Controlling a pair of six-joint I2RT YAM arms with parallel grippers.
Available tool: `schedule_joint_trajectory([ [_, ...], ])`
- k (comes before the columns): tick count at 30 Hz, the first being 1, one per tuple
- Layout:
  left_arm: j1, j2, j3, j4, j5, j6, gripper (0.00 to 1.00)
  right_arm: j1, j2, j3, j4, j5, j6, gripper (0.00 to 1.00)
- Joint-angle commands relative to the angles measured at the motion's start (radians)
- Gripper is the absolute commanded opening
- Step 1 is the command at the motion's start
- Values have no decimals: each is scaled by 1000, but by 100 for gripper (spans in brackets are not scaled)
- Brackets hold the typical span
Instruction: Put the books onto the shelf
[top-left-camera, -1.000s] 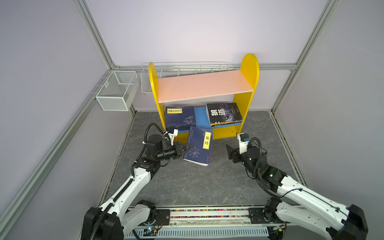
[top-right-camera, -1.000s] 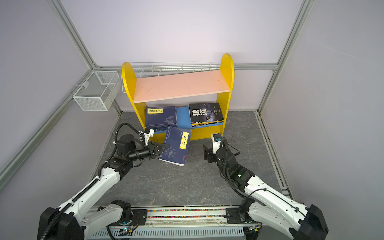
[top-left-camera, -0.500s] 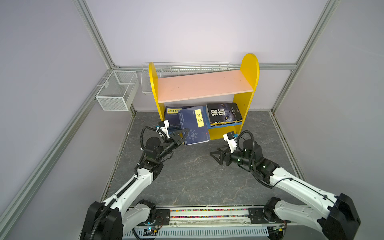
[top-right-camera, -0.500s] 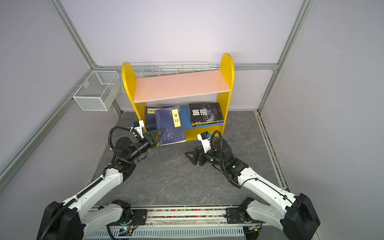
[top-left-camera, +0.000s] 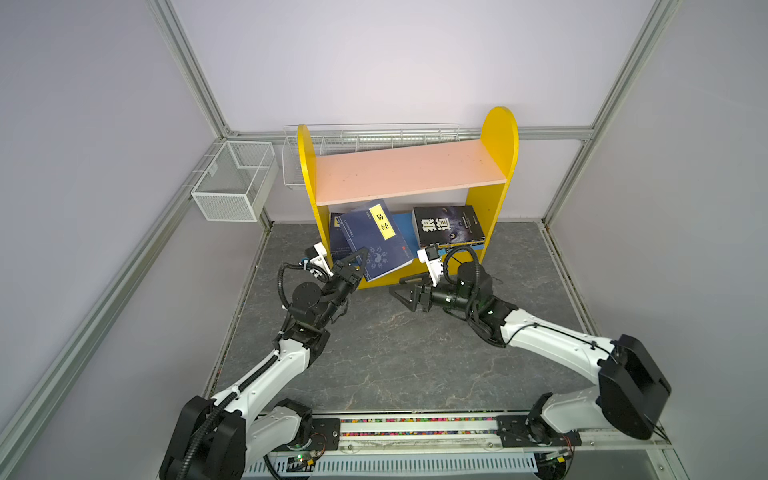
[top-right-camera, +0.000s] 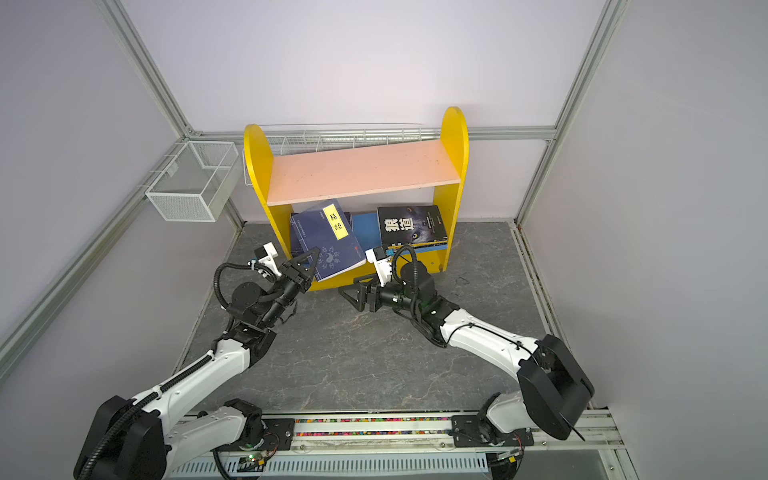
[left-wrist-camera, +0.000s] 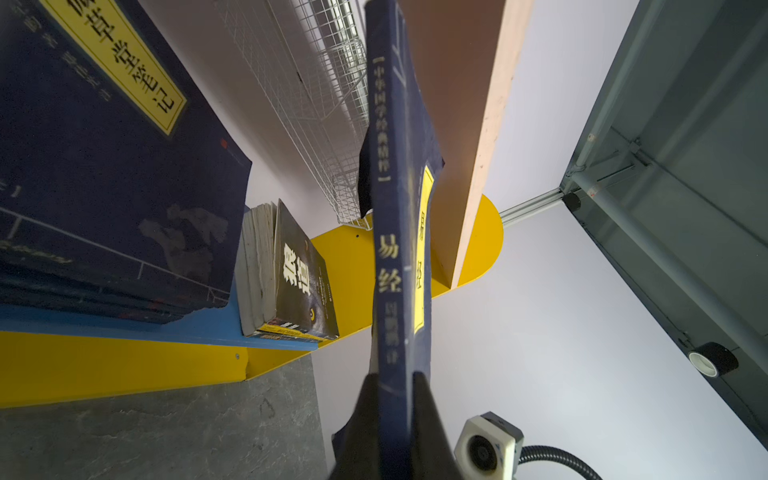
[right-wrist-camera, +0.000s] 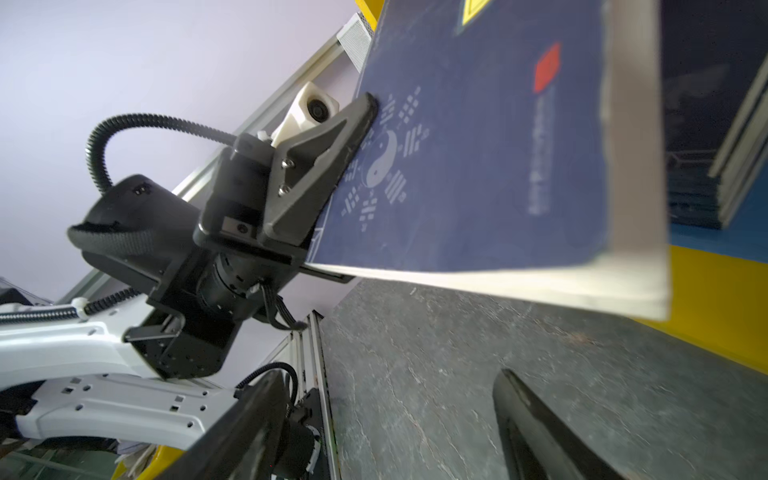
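The left gripper is clamping the near corner of a thin navy book, its jaws pressing together on the cover next to the spine, as the left wrist view is showing. The book is tilting up into the opening of the shelf, above the left end of the blue lower board and under the pink upper board. It is hanging over a stack of navy books lying flat at that end. Whether its far edge is touching the stack or the pink board, I cannot quite tell. A black book is lying at the right end of the lower board.

The right gripper is hovering high over the grey floor just in front of the shelf, with its jaws standing wide apart and nothing between them.

The paperback is probably light and bendy: its far cover is curling away. Gripping by the spine, where it is stiffest, looks wise; a corner pinch is risking droop or twist.
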Motion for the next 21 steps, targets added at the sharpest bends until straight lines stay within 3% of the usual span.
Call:
schedule_joint_trajectory([
  [1,-9,21,-9,157,-24,-26,0,7,19,52,108,-7,63,81],
  [8,-25,71,-14,263,-15,-56,0,6,118,86,283,32,217,79],
  [13,-35,72,-19,276,-10,-44,0,3,173,78,429,75,320,72],
  [21,-37,20,-28,216,-16,6,0,-9,117,15,315,156,285,72],
])
